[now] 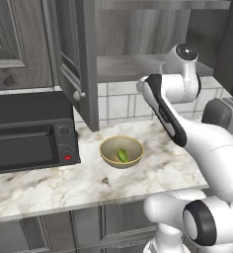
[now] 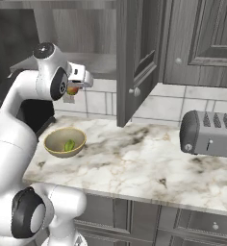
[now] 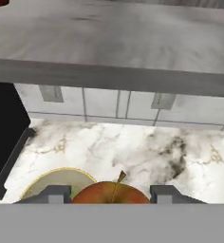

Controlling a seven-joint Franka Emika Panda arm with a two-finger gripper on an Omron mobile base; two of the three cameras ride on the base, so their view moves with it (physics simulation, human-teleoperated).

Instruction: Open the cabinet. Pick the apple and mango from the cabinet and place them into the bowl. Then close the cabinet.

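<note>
Your gripper (image 3: 112, 195) clamped on apple (image 3: 111, 193): round, orange-red, short brown stem up. It hangs above counter, over far edge of bowl (image 1: 121, 151). Bowl tan, on pale veined marble counter (image 1: 64, 183), green mango (image 1: 122, 155) inside. Microwave (image 1: 29, 136) left, toaster (image 2: 209, 133) right. Beyond: white tile wall, dark grey cabinet (image 1: 79, 59), door swung open.

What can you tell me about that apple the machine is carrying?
The apple is small, round and orange-red shading to yellow, with a thin brown stem on top. It sits clamped in the tool, a dark fingertip on each side. It hangs in the air in front of the open cabinet, above the marble counter, with the bowl below and slightly to one side.
</note>
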